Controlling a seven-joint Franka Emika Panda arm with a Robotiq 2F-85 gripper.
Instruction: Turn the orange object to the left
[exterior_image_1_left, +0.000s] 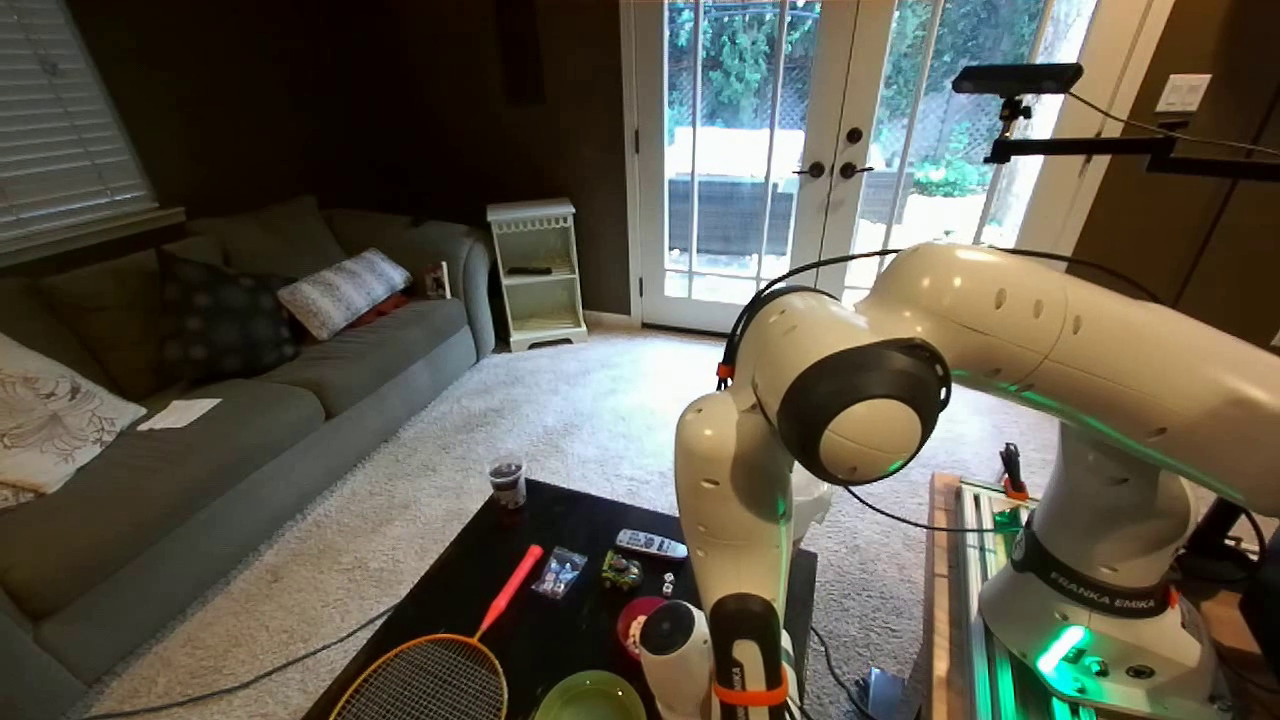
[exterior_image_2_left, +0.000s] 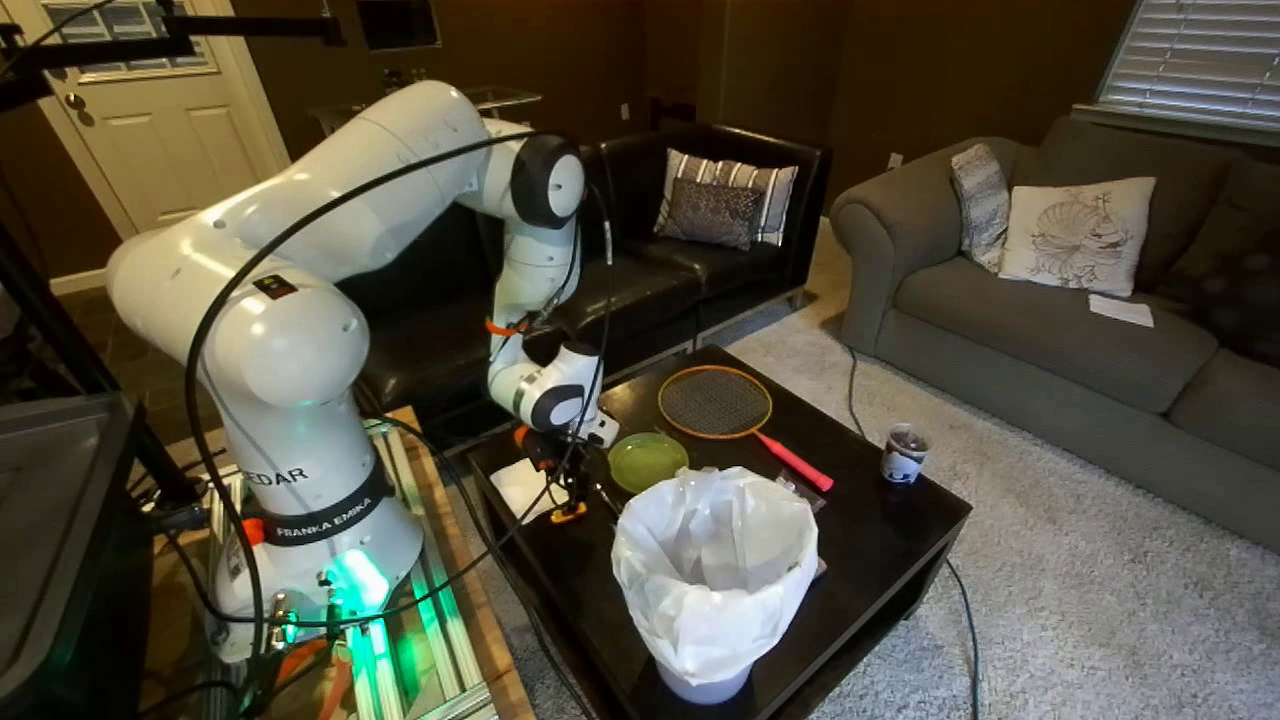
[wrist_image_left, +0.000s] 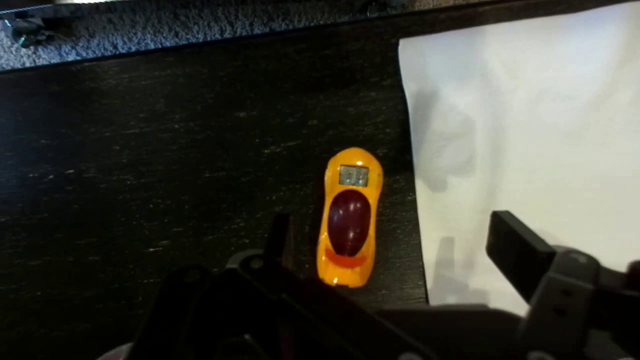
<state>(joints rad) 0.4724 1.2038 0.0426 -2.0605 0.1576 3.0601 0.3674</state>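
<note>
An orange-yellow toy car (wrist_image_left: 371, 235) with a dark red dome lies on the black table in the wrist view, its long side nearly upright in the picture. It also shows as a small flat orange piece (exterior_image_2_left: 568, 514) in an exterior view. A separate roundish red object, a bowl, can be made out on the table. My gripper (wrist_image_left: 390, 225) is open, with the car between its fingers, nearer the left finger in the picture and not touched by either. In an exterior view my gripper (exterior_image_2_left: 572, 485) is low over the table beside the car. The gripper is out of sight in the remaining view.
White paper (wrist_image_left: 520, 125) lies beside the car. A green plate (exterior_image_2_left: 648, 462), a racket (exterior_image_2_left: 716, 402), a white-lined bin (exterior_image_2_left: 715, 590) and a cup (exterior_image_2_left: 904, 455) stand on the table (exterior_image_2_left: 860, 540). A red bowl (exterior_image_1_left: 630, 622), remote (exterior_image_1_left: 652, 544) and green toy (exterior_image_1_left: 622, 570) are also there.
</note>
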